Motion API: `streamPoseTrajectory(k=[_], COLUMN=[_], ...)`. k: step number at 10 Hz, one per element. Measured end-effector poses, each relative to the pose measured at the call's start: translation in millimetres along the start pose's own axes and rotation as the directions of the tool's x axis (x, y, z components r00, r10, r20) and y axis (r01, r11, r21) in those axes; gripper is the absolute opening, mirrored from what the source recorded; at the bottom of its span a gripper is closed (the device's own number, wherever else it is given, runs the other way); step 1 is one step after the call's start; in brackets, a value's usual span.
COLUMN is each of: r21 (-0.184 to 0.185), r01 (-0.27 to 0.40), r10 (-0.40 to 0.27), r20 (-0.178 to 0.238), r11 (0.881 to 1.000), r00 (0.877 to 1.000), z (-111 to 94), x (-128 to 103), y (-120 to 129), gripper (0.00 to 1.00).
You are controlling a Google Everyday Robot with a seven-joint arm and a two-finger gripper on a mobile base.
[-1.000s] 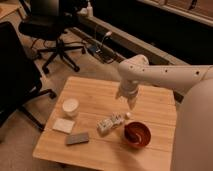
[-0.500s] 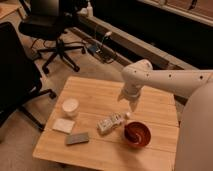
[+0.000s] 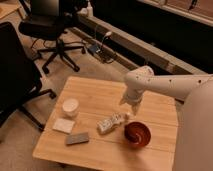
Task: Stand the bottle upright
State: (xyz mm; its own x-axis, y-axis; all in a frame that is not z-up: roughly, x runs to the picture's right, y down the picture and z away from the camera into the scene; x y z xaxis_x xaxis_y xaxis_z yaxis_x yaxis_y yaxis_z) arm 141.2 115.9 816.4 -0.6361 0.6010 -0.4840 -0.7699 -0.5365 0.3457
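Note:
The bottle [image 3: 110,123] lies on its side on the wooden table [image 3: 95,92], white with dark label marks. Its pale cap end points right, toward the red bowl [image 3: 137,133]. My gripper [image 3: 130,107] hangs from the white arm just above and to the right of the bottle's cap end. It is open and holds nothing, and it is not touching the bottle.
A round white cup [image 3: 70,106] stands at the table's left. In front of it lie a flat white pad [image 3: 63,125] and a flat grey block [image 3: 77,138]. Office chairs [image 3: 52,30] stand on the floor beyond the table, with another at the far left.
The gripper has come down and slightly right, closer to the bottle's cap end. The bottle and the other things have not moved.

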Motion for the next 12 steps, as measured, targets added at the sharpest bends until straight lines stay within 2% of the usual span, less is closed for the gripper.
streamPoseTrajectory(k=[2,5,12], r21=[0.012,0.038,0.039], r01=[-0.015,-0.075,-0.08], r10=[0.015,0.075,0.08], r20=[-0.004,0.001,0.001], r11=[1.0,0.996,0.996], r00=[1.0,0.997,0.997], z=[9.4,19.7,20.9], x=[-2.4,-2.8,-1.7], y=[-4.9,-12.0,-9.9], gripper=[0.65,0.65,0.65])
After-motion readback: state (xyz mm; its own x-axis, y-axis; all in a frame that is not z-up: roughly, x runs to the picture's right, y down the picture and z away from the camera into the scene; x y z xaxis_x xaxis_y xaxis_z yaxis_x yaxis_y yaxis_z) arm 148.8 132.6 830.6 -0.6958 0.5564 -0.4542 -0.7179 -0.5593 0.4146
